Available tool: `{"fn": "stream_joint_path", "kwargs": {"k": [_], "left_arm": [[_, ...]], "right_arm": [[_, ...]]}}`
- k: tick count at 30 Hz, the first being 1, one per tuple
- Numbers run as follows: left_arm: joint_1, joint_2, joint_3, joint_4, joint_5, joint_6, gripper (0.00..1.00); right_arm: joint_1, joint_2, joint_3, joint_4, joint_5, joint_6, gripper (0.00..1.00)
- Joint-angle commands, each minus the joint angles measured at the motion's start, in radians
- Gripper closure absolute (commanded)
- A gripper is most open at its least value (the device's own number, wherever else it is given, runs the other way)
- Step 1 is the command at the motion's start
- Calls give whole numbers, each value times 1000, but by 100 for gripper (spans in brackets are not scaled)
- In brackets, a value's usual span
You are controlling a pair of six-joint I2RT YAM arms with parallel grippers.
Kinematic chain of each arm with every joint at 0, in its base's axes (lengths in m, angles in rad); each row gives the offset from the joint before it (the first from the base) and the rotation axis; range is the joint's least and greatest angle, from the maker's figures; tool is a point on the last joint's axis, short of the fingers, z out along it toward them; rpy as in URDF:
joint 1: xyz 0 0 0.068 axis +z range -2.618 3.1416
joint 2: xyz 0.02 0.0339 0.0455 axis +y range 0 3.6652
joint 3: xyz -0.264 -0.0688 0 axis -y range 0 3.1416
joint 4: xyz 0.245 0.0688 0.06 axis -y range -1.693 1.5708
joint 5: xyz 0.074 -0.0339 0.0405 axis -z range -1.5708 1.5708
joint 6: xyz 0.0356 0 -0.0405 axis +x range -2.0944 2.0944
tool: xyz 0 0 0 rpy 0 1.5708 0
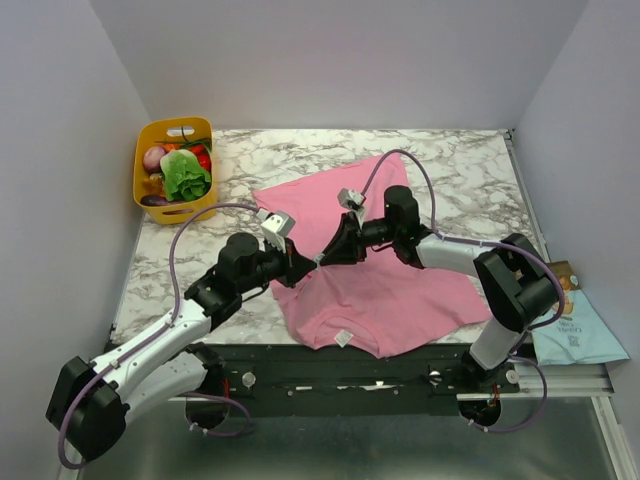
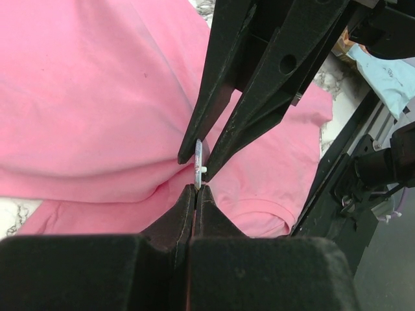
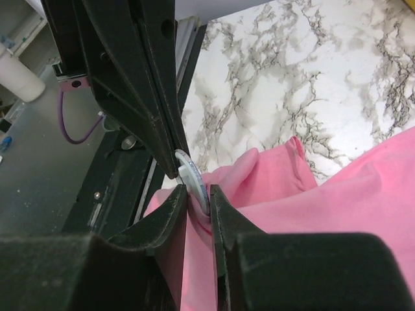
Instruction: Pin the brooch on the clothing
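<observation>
obstacle: basket far-left | left gripper, right gripper tip-to-tip over clothing (blocking each other) | open: marble table far-right

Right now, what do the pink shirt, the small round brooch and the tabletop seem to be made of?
The pink short-sleeved T-shirt: soft matte knit, likely cotton; it drapes and creases.
The small round brooch disc: hard, smooth, pale rim; plastic or metal, too small to tell.
The white grey-veined tabletop: marble look, possibly printed laminate.
</observation>
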Motion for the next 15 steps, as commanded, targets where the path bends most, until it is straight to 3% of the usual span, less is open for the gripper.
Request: {"fn": "stream_joint_path", "kwargs": {"k": [1, 15], "left_arm": [[-7, 13, 47, 85, 61, -21, 100], [-7, 38, 67, 107, 97, -34, 100]], "right_arm": [[45, 20, 37, -45, 18, -42, 74], [55, 34, 69, -124, 47, -77, 76]]}}
